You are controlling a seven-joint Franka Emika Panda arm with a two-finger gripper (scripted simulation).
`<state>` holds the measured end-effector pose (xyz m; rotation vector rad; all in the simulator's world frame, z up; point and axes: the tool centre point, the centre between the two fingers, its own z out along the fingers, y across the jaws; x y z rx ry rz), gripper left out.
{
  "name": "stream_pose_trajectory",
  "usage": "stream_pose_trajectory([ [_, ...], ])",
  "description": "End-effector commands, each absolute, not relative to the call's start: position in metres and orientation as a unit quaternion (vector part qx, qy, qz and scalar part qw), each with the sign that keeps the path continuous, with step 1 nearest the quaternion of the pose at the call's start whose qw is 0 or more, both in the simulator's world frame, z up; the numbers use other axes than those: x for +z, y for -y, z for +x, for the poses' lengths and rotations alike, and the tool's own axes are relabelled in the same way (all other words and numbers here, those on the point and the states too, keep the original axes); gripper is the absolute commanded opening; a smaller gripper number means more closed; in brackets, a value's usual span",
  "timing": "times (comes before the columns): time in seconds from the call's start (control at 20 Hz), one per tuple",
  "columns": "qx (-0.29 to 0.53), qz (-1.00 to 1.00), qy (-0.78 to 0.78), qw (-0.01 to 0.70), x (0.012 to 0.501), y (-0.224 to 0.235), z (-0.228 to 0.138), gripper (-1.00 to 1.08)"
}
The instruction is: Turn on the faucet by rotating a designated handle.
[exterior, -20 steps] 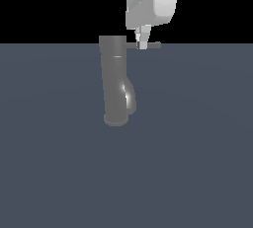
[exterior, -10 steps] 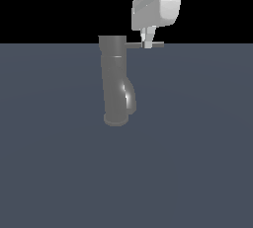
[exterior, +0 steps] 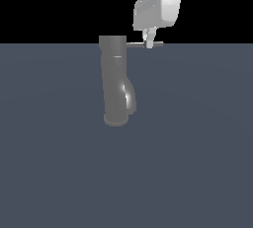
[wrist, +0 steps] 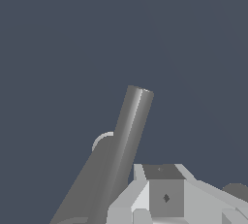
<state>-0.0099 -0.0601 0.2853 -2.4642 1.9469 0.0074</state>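
1. A dark faucet (exterior: 117,81) stands upright on the grey floor (exterior: 197,163).
2. Its thin handle (exterior: 136,45) juts toward the exterior view's right.
3. The white gripper (exterior: 148,44) sits on the handle; whether its fingers clamp it is unclear.
4. Both views show the handle (wrist: 127,136) lengthwise.

flat dark blue-grey floor (exterior: 197,163); faucet (exterior: 114,84) standing upright on it
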Motion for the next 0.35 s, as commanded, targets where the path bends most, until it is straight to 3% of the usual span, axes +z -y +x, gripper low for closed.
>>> stream_pose_trajectory([
  [0.0,0.000,-0.775,-0.632,0.000,0.285,0.083,-0.004,-1.00],
  [0.3,0.000,-0.773,-0.634,0.000,0.285,0.092,0.008,-1.00],
])
